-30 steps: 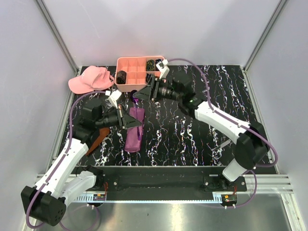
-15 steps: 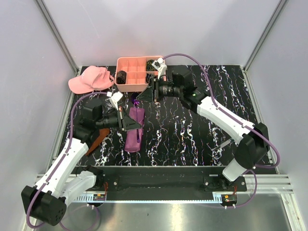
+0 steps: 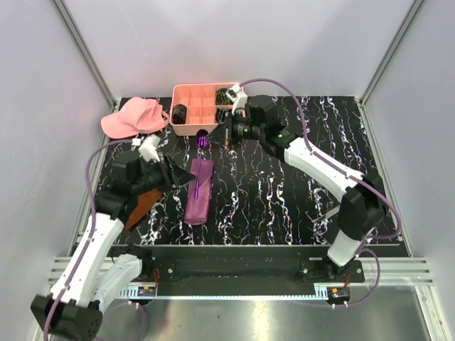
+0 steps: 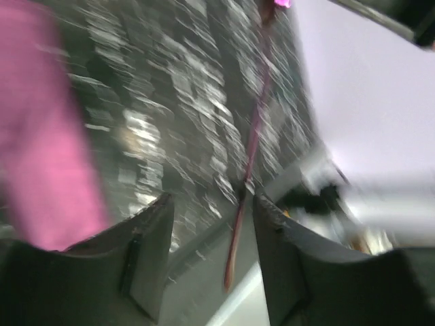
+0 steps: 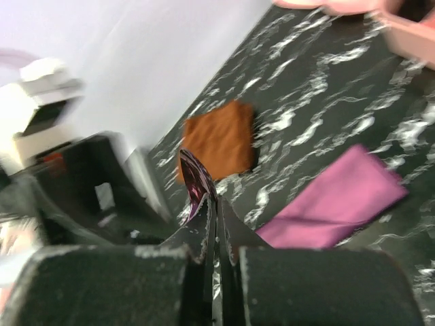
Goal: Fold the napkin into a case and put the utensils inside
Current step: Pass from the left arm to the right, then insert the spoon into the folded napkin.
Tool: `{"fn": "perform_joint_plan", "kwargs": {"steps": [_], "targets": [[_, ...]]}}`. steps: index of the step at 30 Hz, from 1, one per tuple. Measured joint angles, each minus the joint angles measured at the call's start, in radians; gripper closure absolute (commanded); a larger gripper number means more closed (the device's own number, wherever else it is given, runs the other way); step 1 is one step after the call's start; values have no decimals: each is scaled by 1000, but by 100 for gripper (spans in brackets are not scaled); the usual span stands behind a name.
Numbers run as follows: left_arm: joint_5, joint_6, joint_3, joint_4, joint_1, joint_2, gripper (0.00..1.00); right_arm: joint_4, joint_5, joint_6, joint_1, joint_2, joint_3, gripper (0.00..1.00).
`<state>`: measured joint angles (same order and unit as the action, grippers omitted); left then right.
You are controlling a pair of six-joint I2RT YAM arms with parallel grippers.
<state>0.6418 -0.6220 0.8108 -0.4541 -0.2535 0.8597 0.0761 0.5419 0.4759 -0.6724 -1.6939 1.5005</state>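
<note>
The napkin point(image 3: 198, 202) lies folded into a long magenta strip left of the table's middle; it also shows in both wrist views point(image 4: 41, 136) point(image 5: 340, 200). My right gripper point(image 3: 212, 137) point(image 5: 216, 204) is shut on the shiny, purple-tinted bowl end of one slim utensil point(image 3: 204, 141) point(image 5: 194, 178), held above the strip's far end. The handle slants down over the napkin. My left gripper point(image 3: 185, 176) point(image 4: 212, 200) stands open beside the strip, and the utensil's handle point(image 4: 251, 136) runs between its jaws, near the right finger. That view is blurred.
A salmon compartment tray point(image 3: 186, 130) with dark coiled bundles point(image 3: 179, 112) stands at the back. A pink cap point(image 3: 135, 117) lies to its left. A rust-brown cloth point(image 3: 146, 204) point(image 5: 221, 139) lies under my left arm.
My left gripper has opened, let go of the utensil and drawn back to the left. My right gripper has closed on the utensil's far end.
</note>
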Motion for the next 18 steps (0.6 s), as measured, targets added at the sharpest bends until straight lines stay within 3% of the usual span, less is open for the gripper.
{"fn": "perform_joint_plan", "kwargs": {"steps": [2,3,7,18], "targets": [[-143,-14,-21,-31,19,-79,57,-22,-33,3,22,-25,0,100],[-200,-21,-40,-31,20,-123,73,-41,-49,3,35,-42,0,100],[-352,-52,-121,-37,21,-205,97,-87,-87,-8,70,-135,9,100],[-387,-106,-432,93,21,-77,100,-101,-105,-65,89,-468,228,100]]}}
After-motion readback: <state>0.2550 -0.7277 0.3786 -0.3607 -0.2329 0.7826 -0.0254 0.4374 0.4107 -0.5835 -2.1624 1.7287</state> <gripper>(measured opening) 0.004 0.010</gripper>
